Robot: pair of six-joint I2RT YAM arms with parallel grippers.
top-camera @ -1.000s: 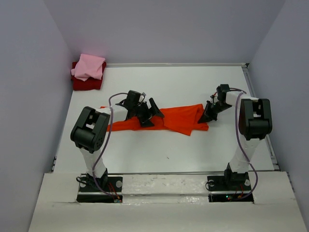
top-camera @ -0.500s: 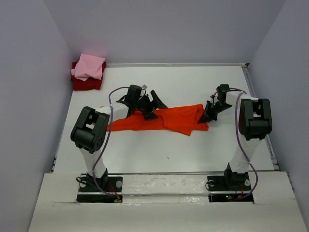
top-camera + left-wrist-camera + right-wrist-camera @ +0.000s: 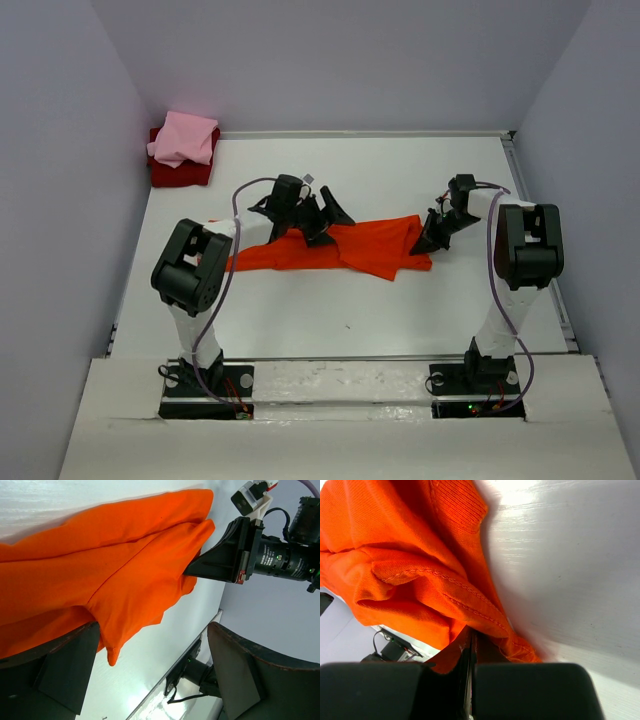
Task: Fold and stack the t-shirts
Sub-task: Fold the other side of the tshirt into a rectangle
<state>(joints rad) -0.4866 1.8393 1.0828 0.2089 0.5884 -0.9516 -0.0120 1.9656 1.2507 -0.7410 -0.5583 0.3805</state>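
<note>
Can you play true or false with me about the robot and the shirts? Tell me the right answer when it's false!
1. The right claw is pinching the orange shirt. True.
2. The left claw is shut tight. False: it is wide open and holds nothing.
3. The pink shirt lies on top of the dark red shirt. True.
4. The orange shirt is folded small on the pile. False: it lies stretched out across the middle of the table.

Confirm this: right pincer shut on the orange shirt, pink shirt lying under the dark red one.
Not quite. The top view shows the pink shirt on top of the dark red one. The right pincer is shut on the orange shirt.
</note>
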